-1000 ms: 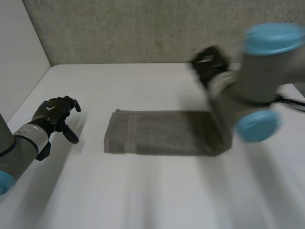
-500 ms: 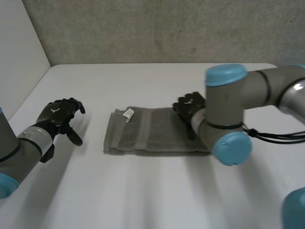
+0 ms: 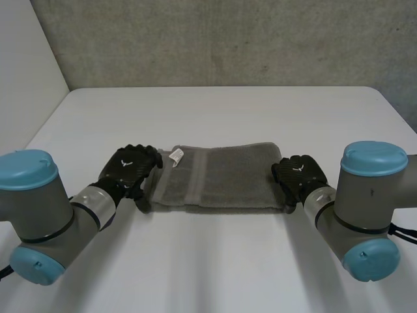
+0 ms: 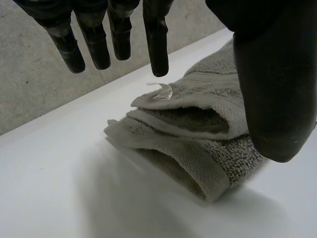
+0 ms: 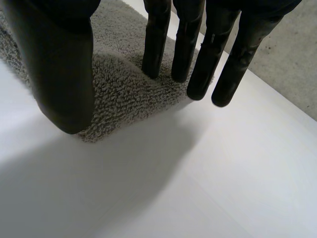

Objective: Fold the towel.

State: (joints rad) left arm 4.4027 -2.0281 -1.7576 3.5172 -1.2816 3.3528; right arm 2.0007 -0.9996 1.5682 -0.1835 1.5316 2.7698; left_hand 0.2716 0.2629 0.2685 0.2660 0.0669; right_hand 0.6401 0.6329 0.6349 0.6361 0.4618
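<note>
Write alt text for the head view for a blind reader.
A folded grey towel lies across the middle of a white table, with the left hand at one end and the right hand at the other. A white tag shows near the left hand.

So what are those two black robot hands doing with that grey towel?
The robot is folding a grey towel. It lies on the white table as a long strip of several layers, with a small white tag on top. The left hand is at one short end and the right hand at the other. Both have straight fingers over the ends, and neither is pinching the cloth.
</note>
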